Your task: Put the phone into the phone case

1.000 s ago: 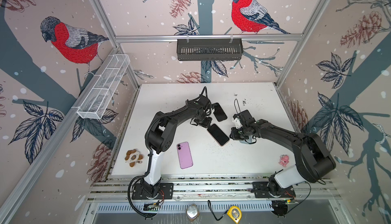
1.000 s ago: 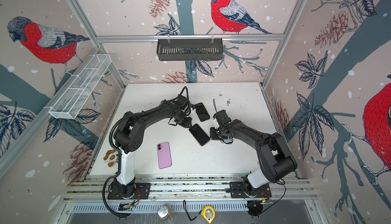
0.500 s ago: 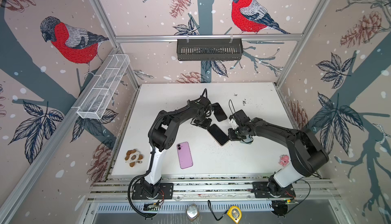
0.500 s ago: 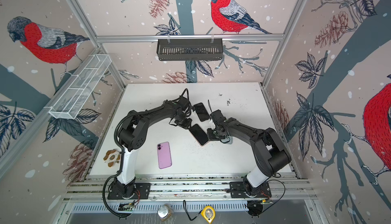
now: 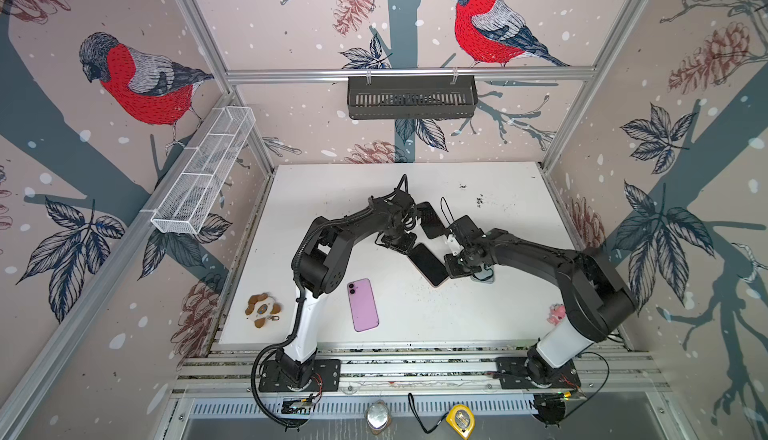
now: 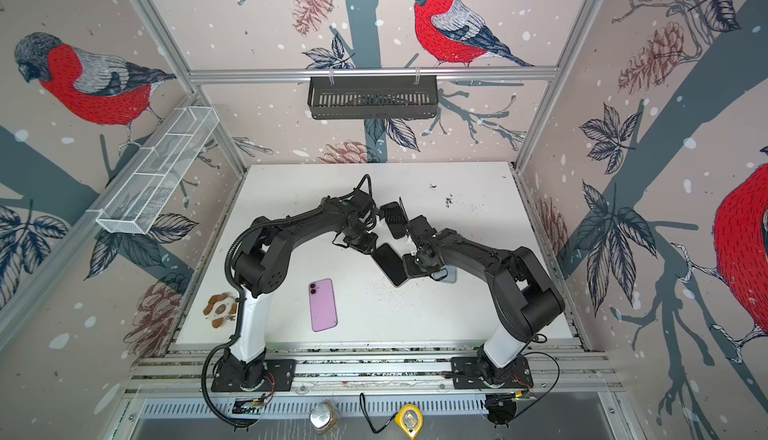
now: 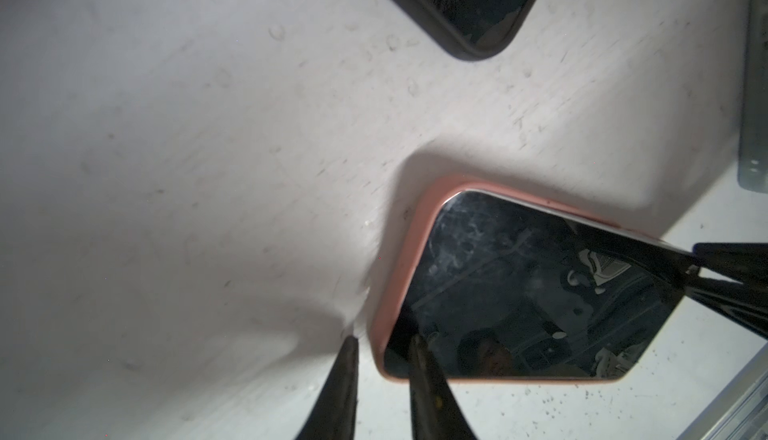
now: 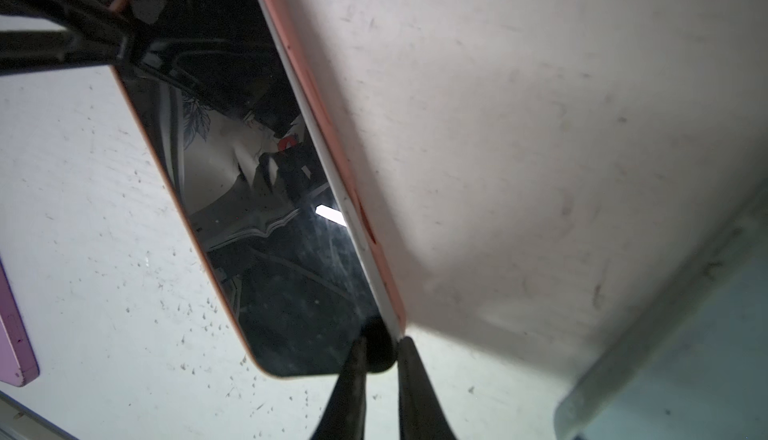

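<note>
- Bench [image 5: 332,193]: white, scuffed, speckled with dark crumbs
- Phone [image 5: 428,265]: black screen up, lying aslant at the middle of the bench, inside the pink case [image 7: 398,280]. A pale metal edge of the phone shows above the case wall along one long side. Whether it sits fully home there cannot be told
- Left gripper [image 7: 382,342]: at the phone's corner nearer the back edge. Its fingers [image 7: 428,388] are nearly together, one on the glass and one outside the case wall, pinching that corner
- Right gripper [image 8: 383,342]: at the diagonally opposite corner, toward the right edge. Its fingers [image 8: 419,392] are drawn close, nipping the corner of phone and case alike
- Black phone [image 5: 430,220]: flat, just behind the left gripper, apart from the cased phone
- Purple phone [image 5: 363,305]: back up, lenses showing, toward the front edge, left of centre, well apart from both grippers
- Clear bluish case [image 5: 486,278]: under the right arm, partly hidden
- Soft toy [image 5: 262,309]: brown and white, beside the front left corner
- Small pink thing [image 5: 556,314]: at the right edge, too small to name
</note>
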Robot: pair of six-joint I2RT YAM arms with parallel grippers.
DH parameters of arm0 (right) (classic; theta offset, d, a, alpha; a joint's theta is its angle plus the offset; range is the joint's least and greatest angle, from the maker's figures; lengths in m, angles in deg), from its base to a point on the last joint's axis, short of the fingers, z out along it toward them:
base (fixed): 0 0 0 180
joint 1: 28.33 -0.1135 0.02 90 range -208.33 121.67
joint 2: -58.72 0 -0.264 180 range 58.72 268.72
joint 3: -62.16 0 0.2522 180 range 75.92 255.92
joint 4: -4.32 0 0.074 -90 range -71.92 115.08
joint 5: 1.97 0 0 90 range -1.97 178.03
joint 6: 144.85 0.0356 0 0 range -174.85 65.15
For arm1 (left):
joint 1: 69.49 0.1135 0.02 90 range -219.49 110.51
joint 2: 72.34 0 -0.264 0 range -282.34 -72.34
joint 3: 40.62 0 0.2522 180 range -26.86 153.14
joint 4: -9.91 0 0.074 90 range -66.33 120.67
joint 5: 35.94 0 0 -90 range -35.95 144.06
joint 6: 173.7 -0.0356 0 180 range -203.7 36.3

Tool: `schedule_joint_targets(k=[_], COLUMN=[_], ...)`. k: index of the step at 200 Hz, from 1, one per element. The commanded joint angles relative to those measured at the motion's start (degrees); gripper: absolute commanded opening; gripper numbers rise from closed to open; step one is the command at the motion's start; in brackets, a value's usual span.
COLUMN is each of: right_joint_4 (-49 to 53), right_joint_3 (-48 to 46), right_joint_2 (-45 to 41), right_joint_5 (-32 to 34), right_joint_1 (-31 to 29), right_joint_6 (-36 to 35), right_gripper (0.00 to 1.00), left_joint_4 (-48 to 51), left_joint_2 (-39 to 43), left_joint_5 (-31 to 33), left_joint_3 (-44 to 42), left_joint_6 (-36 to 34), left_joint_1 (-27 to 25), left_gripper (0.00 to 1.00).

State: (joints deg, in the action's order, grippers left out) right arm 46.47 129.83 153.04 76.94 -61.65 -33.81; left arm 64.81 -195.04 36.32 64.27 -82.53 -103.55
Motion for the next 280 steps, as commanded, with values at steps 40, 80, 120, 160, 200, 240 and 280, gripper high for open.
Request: schedule_joint_targets(k=[40,80,120,160,200,240,280], right_joint_4=[3.9,4.2,4.7,5.9,3.3,4.7,5.1], right_joint_3=[1.2,2.0,4.2,7.1,6.3,5.4,5.4], right_joint_2=[3.5,4.1,3.2,1.6,-5.9,-4.0,0.5], right_joint_5=[3.0,5.6,10.4,15.3,12.7,11.8,13.5], right_joint_1=[-2.7,-3.5,-5.3,-6.5,-7.5,-10.3,-13.6], right_joint_6=[-1.2,-0.7,0.1,0.3,-2.8,-5.4,-5.1], right_gripper=[0.15,0.13,0.02,0.07,0.28,0.37,0.43], left_joint_4=[1.8,1.9,1.8,1.1,-4.7,-11.9,-17.7], left_joint_2=[-0.4,-0.4,-0.3,0.9,7.9,15.6,21.6], left_joint_5=[1.1,0.9,0.8,2.2,4.6,6.8,7.2], left_joint_3=[0.1,0.0,0.0,-0.4,-3.5,-8.2,-12.4], left_joint_6=[-0.6,-0.6,-0.6,-0.2,1.5,3.9,5.8], left_joint_1=[-0.1,-0.1,-0.2,-0.1,1.0,2.8,5.0], left_gripper=[0.24,0.23,0.23,0.22,0.23,0.26,0.27])
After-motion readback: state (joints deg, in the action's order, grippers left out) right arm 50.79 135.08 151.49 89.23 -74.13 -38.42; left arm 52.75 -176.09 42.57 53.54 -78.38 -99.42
